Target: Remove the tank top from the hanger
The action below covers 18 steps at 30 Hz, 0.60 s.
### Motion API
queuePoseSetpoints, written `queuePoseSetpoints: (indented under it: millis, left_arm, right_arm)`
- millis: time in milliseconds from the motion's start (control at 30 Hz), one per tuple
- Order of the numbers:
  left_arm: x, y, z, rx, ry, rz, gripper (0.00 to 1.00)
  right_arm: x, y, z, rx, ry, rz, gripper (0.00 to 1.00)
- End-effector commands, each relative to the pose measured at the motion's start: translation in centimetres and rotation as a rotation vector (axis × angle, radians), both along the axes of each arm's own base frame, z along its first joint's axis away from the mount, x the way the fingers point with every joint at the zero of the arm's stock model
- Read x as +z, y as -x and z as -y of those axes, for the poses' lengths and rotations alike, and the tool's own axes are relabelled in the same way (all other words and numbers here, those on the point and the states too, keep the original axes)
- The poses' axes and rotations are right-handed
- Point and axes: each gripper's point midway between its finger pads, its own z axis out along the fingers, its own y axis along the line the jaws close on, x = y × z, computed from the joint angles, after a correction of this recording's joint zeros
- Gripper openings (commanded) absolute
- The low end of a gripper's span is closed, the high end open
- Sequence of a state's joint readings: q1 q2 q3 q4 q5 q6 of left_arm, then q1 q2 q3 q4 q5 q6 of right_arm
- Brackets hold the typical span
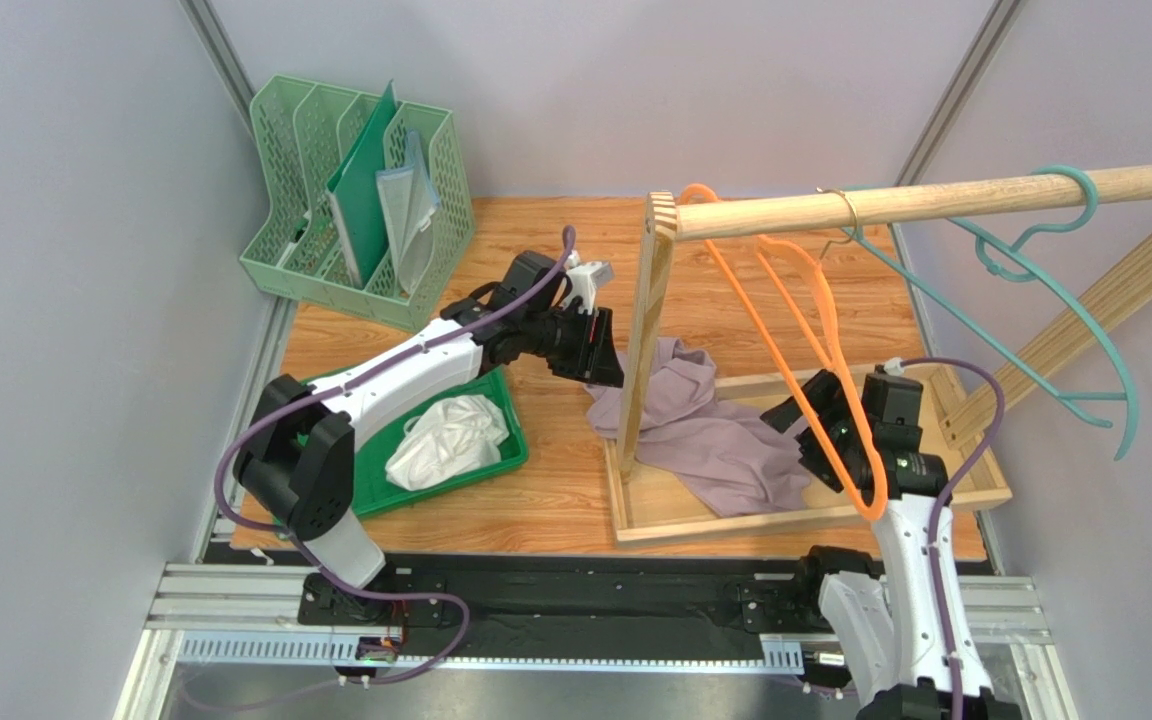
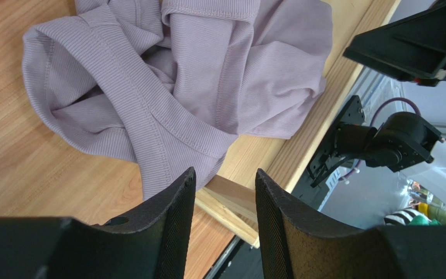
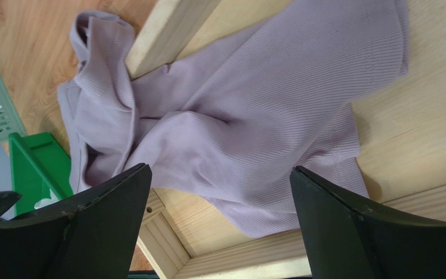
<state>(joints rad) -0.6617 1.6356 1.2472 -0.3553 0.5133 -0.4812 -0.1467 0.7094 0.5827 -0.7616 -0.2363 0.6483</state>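
Top external view gives us the whole scene: the tank top (image 1: 702,435), a lilac ribbed garment, is off the orange hanger (image 1: 800,323) and lies crumpled low down. Most of it rests on the wooden rack base (image 1: 687,525), and one bunched end wraps round the foot of the upright post (image 1: 645,330) and spills onto the wooden surface (image 1: 537,510). The orange hanger hangs bare from the rail (image 1: 958,200), its lower end in front of the right arm. A teal hanger (image 1: 1093,195) hooks over the same rail farther right.

The left claw (image 1: 597,353) sits just beside the post, above the bunched end of the cloth. In its wrist view we see its fingers (image 2: 176,226) a little apart, with only wood and the garment's hem in the gap, so it is released and grips nothing.

The right claw (image 1: 805,428) hovers over the rack base at the garment's other end. In the right wrist view its fingers (image 3: 109,215) are spread wide, the ribbed fabric lies flat on the base beneath them, and nothing is clasped.

At the left, a green tray (image 1: 500,458) holds a crumpled white cloth (image 1: 444,438). Behind it stands a pale green mesh organiser (image 1: 279,165) with folders upright in its slots.
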Motion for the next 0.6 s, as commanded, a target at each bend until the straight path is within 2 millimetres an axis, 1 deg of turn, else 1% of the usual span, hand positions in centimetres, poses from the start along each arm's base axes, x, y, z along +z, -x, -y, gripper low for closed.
queuePoseSetpoints:
  millis: [0,67,100,167,200,233,267,300,333,367,400,433,500,567]
  left_arm:
    - [2.5,-0.9,0.3,0.040,0.049,0.080,0.48]
    - [2.8,-1.0,-0.4,0.074,0.038,0.104,0.48]
    - [2.9,-1.0,-0.6,0.086,0.035,0.112,0.48]
    - [3.4,-0.9,-1.3,0.112,0.031,0.136,0.48]
    - [3.6,-0.9,-1.5,0.122,0.031,0.142,0.48]
    - [3.7,-0.8,-1.8,0.127,0.029,0.149,0.48]
    - [4.3,-0.7,-2.1,0.137,0.030,0.165,0.48]
    - [4.3,-0.7,-2.4,0.143,0.024,0.169,0.48]
    - [4.4,-0.6,-2.6,0.144,0.020,0.178,0.48]
    - [4.8,-0.4,-3.0,0.152,0.019,0.188,0.48]
    - [5.0,-0.3,-3.2,0.156,0.016,0.192,0.48]
    - [4.9,-0.2,-3.4,0.159,0.010,0.195,0.48]
    - [5.2,0.0,-3.9,0.167,0.009,0.205,0.48]
    - [5.0,0.3,-4.1,0.165,0.006,0.200,0.48]
  right_arm:
    - [-0.9,-2.0,-0.9,-0.045,-0.025,0.027,0.96]
    - [-1.6,-2.1,-0.8,-0.079,0.005,0.002,0.96]
    - [-2.3,-2.1,-1.8,-0.063,0.041,-0.017,0.96]
    - [-3.0,-2.3,-2.0,-0.076,0.085,-0.031,0.96]
    - [-3.3,-2.6,-2.4,-0.074,0.102,-0.032,0.96]
    - [-4.2,-2.7,-2.7,-0.070,0.110,-0.063,0.96]
    - [-4.6,-2.9,-2.9,-0.070,0.117,-0.072,0.96]
    - [-4.7,-3.3,-3.6,-0.059,0.111,-0.070,0.97]
    - [-5.5,-3.4,-4.0,-0.062,0.107,-0.100,0.97]
    - [-5.8,-3.6,-4.5,-0.058,0.094,-0.102,0.98]
    - [-6.0,-4.1,-5.6,-0.037,0.062,-0.083,0.98]
    - [-6.6,-4.3,-6.0,-0.039,0.045,-0.092,0.98]
    - [-6.8,-5.1,-6.7,-0.038,0.032,-0.071,0.97]
    - [-6.6,-6.0,-7.3,-0.034,0.004,-0.041,0.94]
